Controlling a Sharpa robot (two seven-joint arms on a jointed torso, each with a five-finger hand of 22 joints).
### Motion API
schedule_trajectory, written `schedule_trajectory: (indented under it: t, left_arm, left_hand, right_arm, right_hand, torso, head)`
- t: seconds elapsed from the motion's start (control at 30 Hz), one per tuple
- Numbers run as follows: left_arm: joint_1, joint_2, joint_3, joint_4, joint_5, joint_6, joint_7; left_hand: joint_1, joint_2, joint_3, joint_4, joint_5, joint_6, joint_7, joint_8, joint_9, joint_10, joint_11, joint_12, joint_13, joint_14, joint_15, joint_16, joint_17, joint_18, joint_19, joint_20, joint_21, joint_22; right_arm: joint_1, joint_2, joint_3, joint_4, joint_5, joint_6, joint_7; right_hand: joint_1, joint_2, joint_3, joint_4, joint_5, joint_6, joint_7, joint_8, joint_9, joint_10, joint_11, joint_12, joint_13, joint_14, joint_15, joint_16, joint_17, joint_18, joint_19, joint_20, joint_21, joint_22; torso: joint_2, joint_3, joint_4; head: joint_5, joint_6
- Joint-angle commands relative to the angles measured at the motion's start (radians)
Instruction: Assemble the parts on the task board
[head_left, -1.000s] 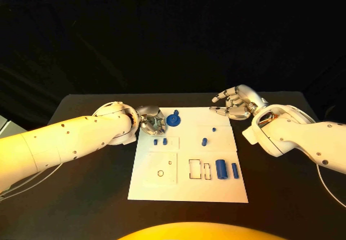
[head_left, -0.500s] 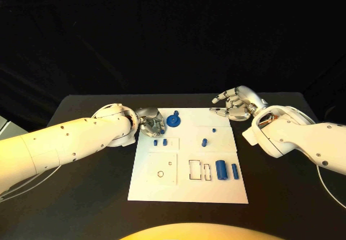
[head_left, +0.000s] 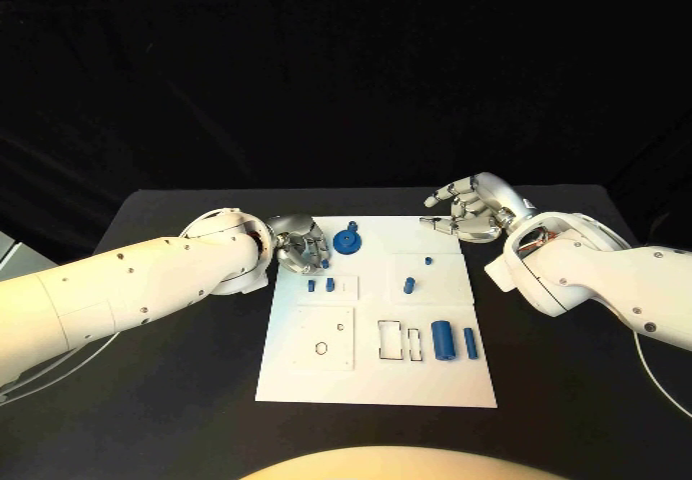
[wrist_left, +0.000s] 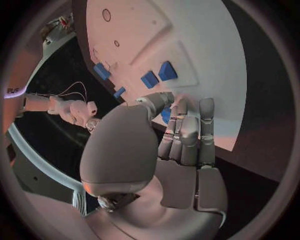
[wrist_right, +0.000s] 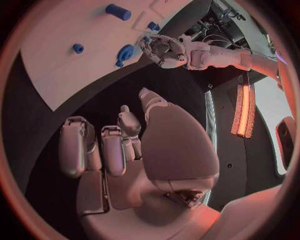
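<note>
While left hand (head_left: 302, 247) fingers curl emptily, blue disc part (head_left: 348, 240) just beside, right hand (head_left: 469, 207) empty.

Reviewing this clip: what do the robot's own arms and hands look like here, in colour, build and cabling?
Both arms are smooth white rounded shells dotted with small dark screw points; the left arm trails thin pale cables near its lower edge. Each ends in a silver metallic many-fingered hand: the left hand, the right hand. The wrist views show broad rounded silver palm covers and segmented fingers.
</note>
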Motion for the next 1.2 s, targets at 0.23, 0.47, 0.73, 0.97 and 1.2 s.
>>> schedule_trajectory:
  t: [0.23, 0.47, 0.73, 0.97, 1.2]
  left_arm:
    - [-0.001, -0.022, 0.003, -0.005, 0.004, -0.017, -0.009]
    - [-0.001, -0.056, 0.018, -0.018, 0.104, -0.081, 0.039]
    - [0.000, -0.116, 0.035, -0.006, 0.474, -0.116, 0.308]
    - [-0.001, -0.149, 0.040, 0.025, 0.632, -0.082, 0.457]
    - [-0.001, -0.170, 0.040, 0.051, 0.808, -0.084, 0.501]
  left_hand:
    - [-0.014, -0.003, 0.003, -0.005, -0.002, -0.045, -0.001, -0.028, -0.009, -0.014, 0.007, -0.010, 0.000, -0.008, 0.005, 0.002, -0.014, 0.014, -0.009, 0.002, -0.010, -0.012]
    - [-0.004, 0.008, 0.019, -0.017, 0.000, -0.015, 0.021, -0.013, -0.004, -0.059, 0.026, -0.028, -0.008, -0.079, 0.020, -0.042, -0.149, 0.015, -0.022, 0.013, -0.020, -0.020]
    - [0.012, 0.036, 0.032, -0.050, -0.002, 0.027, 0.044, 0.013, -0.001, -0.084, 0.047, -0.019, -0.015, -0.248, 0.033, -0.221, -0.418, 0.015, -0.082, 0.024, -0.060, -0.039]
    - [-0.009, 0.039, -0.008, -0.050, -0.004, 0.018, 0.047, 0.012, -0.006, -0.093, 0.052, -0.013, -0.021, -0.277, 0.040, -0.282, -0.452, 0.014, -0.119, 0.033, -0.098, -0.060]
    - [-0.013, 0.043, -0.018, -0.047, -0.003, 0.025, 0.046, 0.017, -0.005, -0.094, 0.052, -0.011, -0.022, -0.283, 0.041, -0.292, -0.457, 0.015, -0.122, 0.036, -0.112, -0.070]
  right_arm:
    - [-0.005, -0.001, -0.001, -0.027, -0.119, 0.114, -0.016]
    - [-0.018, 0.006, -0.002, -0.058, -0.289, 0.218, -0.034]
    - [-0.030, 0.019, -0.006, -0.082, -0.539, 0.308, -0.094]
    - [-0.045, 0.036, -0.007, -0.091, -0.648, 0.329, -0.157]
    - [-0.057, 0.056, -0.008, -0.096, -0.691, 0.325, -0.185]
  right_hand:
    - [0.063, -0.053, 0.072, 0.005, -0.023, -0.010, 0.009, 0.015, 0.003, -0.177, 0.015, -0.601, -0.531, 0.046, 0.005, -0.046, 0.045, 0.034, -0.019, 0.002, -0.112, 0.085]
    - [0.148, -0.090, 0.180, -0.013, -0.015, 0.022, -0.002, 0.019, 0.004, -0.143, 0.012, -0.774, -0.736, 0.053, 0.004, -0.038, 0.058, 0.031, -0.008, 0.000, -0.101, 0.097]
    - [0.145, -0.100, 0.212, -0.029, -0.029, 0.044, -0.022, 0.021, 0.006, -0.135, 0.005, -0.863, -0.846, 0.057, -0.005, -0.036, 0.060, 0.031, -0.005, -0.013, -0.098, 0.103]
    - [0.128, -0.102, 0.198, -0.030, -0.039, 0.046, -0.024, 0.018, 0.006, -0.132, 0.004, -0.885, -0.877, 0.059, -0.007, -0.036, 0.061, 0.031, -0.004, -0.020, -0.101, 0.104]
    - [0.125, -0.101, 0.193, -0.031, -0.039, 0.050, -0.023, 0.019, 0.006, -0.135, 0.004, -0.892, -0.886, 0.059, -0.004, -0.037, 0.059, 0.030, -0.003, -0.019, -0.101, 0.104]
  torso:
    - [0.000, -0.0001, -0.0009]
    - [-0.001, 0.0006, -0.0004]
    - [0.002, 0.0014, -0.0009]
    - [0.000, 0.0011, 0.0000]
    - [0.001, -0.0006, 0.0006]
  head:
    - [-0.004, 0.004]
    - [-0.020, 0.009]
    - [-0.047, 0.017]
    - [-0.057, 0.014]
    - [-0.060, 0.015]
